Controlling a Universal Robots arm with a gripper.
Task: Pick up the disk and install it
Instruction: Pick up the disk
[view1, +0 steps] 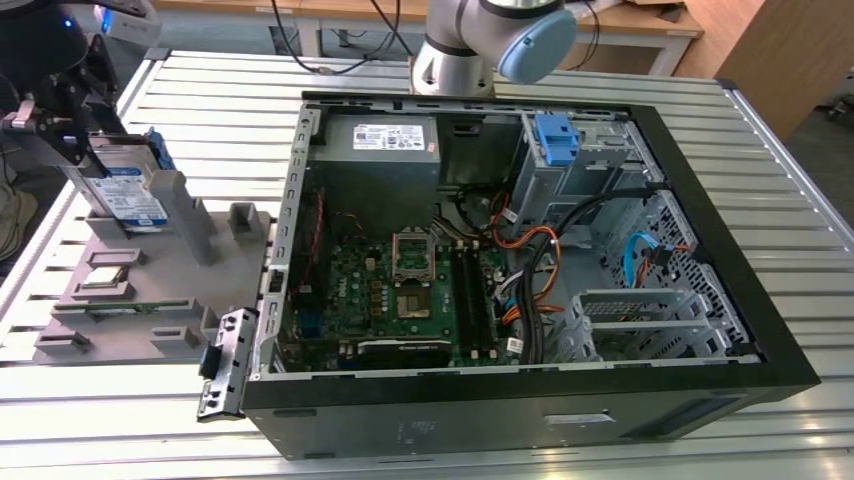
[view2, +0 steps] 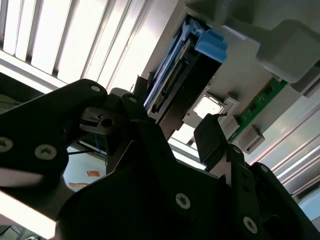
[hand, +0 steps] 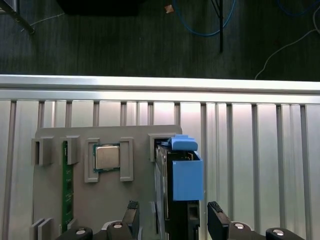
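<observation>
The disk (view1: 130, 193) stands on edge in a slot of the grey fixture (view1: 147, 290) at the exterior view's left, its white label with a blue band facing outward and a blue carrier around it. My gripper (view1: 80, 148) hovers at the disk's upper end. In the first wrist view the disk (hand: 184, 180) sits between my two black fingertips (hand: 131, 212), which straddle it with a gap on either side; the gripper (hand: 172, 215) is open. The second wrist view looks along the dark edge of the disk (view2: 172, 85) and its blue tab, past the fingers (view2: 210, 135).
The grey fixture also holds a processor chip (hand: 107, 157) and a green memory stick (hand: 65, 185). An open computer case (view1: 747, 330) lies at centre on the slatted metal table (view1: 200, 90), with a blue caddy (view1: 558, 140) in its drive bay and a grey power supply (view1: 380, 140).
</observation>
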